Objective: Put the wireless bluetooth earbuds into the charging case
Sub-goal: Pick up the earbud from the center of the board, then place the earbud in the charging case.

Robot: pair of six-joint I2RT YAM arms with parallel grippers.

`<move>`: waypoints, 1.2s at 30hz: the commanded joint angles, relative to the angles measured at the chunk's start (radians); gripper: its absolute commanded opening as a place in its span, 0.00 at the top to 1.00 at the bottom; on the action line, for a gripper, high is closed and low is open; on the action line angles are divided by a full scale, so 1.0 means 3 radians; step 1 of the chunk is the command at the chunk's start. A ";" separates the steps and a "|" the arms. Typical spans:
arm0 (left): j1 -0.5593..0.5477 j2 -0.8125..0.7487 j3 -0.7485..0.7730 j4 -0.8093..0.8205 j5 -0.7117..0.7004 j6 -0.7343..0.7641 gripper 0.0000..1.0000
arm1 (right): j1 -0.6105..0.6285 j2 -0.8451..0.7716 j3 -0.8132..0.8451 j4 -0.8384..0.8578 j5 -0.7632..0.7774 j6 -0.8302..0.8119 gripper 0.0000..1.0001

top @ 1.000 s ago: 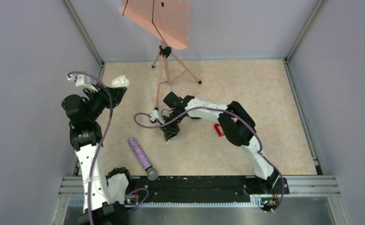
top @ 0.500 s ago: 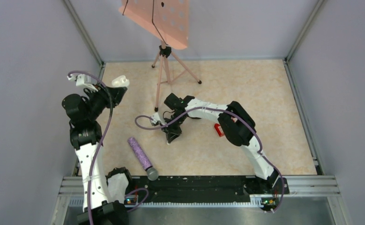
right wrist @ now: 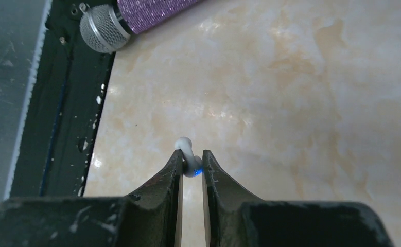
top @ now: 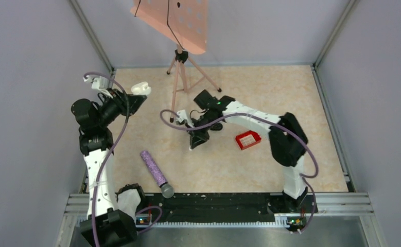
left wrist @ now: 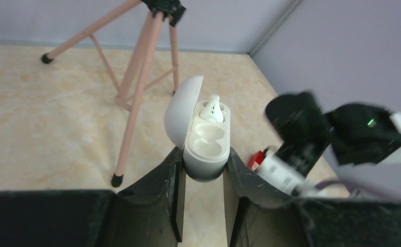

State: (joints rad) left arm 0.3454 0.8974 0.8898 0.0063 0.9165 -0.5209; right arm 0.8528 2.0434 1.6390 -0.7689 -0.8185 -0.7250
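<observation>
Pink stand (top: 180, 23) standing at 11 o'clock of table (top: 291, 103); tripod legs (top: 176, 92) spreading over beige marbled top, desk tilting above far edge. Purple mic (top: 153, 169) lying flat at 7 o'clock, grey mesh head pointing toward 5 o'clock, ending at black rail (top: 224, 203) running along near edge. Red basket (top: 248, 139) sitting at 4 o'clock, well apart from mic, pale inside. Grey walls (top: 33, 77) enclosing three sides.

Tripod (top: 180, 56) blocks far centre; mic (top: 154, 170) lies nr front.
</observation>
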 commanded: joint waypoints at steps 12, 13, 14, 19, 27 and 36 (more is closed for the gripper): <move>-0.1253 0.0367 -0.0133 0.1162 0.0801 0.0528 1.00 | -0.0367 -0.2179 -0.0642 0.2526 0.0404 0.2655 1.00; -0.1316 0.0370 -0.0122 0.1161 0.0827 0.0552 1.00 | -0.0337 -0.2144 -0.0585 0.2538 0.0462 0.2701 1.00; -0.1359 0.0364 -0.0104 0.1153 0.0849 0.0570 1.00 | -0.0301 -0.2110 -0.0532 0.2539 0.0495 0.2693 1.00; -0.1512 0.0317 -0.0018 0.1037 0.0930 0.0670 1.00 | -0.0156 -0.2012 -0.0437 0.2726 0.0589 0.2658 1.00; -0.1550 0.0235 0.0078 0.0768 0.0939 0.0867 1.00 | -0.0102 -0.1917 -0.0446 0.2862 0.0649 0.2769 1.00; -0.1549 0.0224 0.0168 0.0650 0.0916 0.0918 1.00 | -0.0045 -0.1845 -0.0515 0.2844 0.0580 0.2808 1.00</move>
State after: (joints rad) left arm -0.1169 0.9855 0.8963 0.2008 1.1854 -0.2695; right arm 0.8219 1.4780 1.4796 0.0444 -0.6411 0.1020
